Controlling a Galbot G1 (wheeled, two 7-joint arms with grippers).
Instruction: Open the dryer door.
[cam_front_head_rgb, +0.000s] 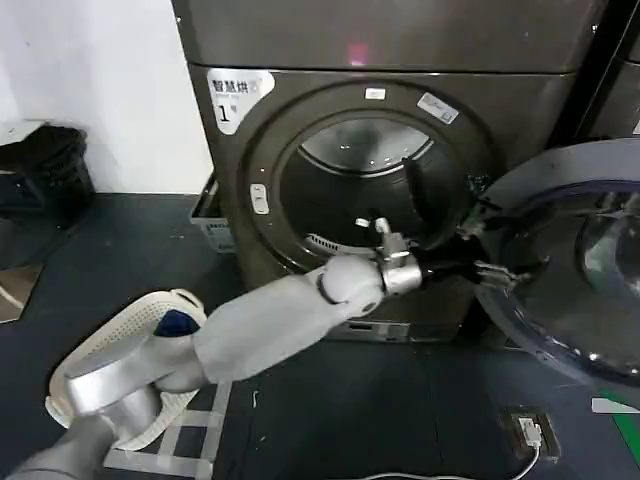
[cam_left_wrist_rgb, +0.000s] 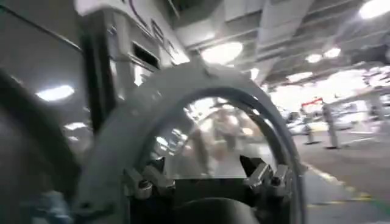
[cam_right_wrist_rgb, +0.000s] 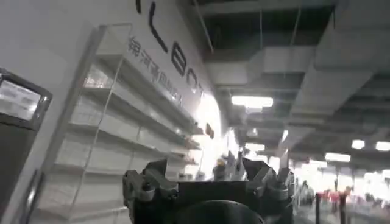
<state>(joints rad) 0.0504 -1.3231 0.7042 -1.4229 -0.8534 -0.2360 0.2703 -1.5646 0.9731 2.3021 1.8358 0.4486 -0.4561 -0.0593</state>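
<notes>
From the head camera I have the dryer (cam_front_head_rgb: 300, 150) straight ahead, its white label marked "1" (cam_front_head_rgb: 235, 98) at the upper left of the front panel and its round drum opening (cam_front_head_rgb: 365, 195) fully exposed. The dryer door (cam_front_head_rgb: 575, 260) is already swung out to the right of the machine, standing open on its hinge side with the chrome ring facing me and the dark glass centre toward the view's right edge.

My left arm reaches across the front of the machine from the lower left, and the left gripper (cam_front_head_rgb: 503, 272) sits at the near edge of the door's ring, just below and right of the drum opening. In the left wrist camera the left gripper (cam_left_wrist_rgb: 207, 173) has its fingers (cam_left_wrist_rgb: 263, 175) spread apart, with the door's ring (cam_left_wrist_rgb: 183, 79) arching right over and in front of them. The fingers look to be at the rim rather than clamped on it, though I can't quite tell whether a tip is touching the metal.

The right gripper (cam_right_wrist_rgb: 207, 179) points up and away from the work, toward white shelving (cam_right_wrist_rgb: 122, 128) and the ceiling lights, with its fingers parted and nothing between them.

A white laundry basket (cam_front_head_rgb: 120, 350) lies on the dark floor beneath my left arm.
</notes>
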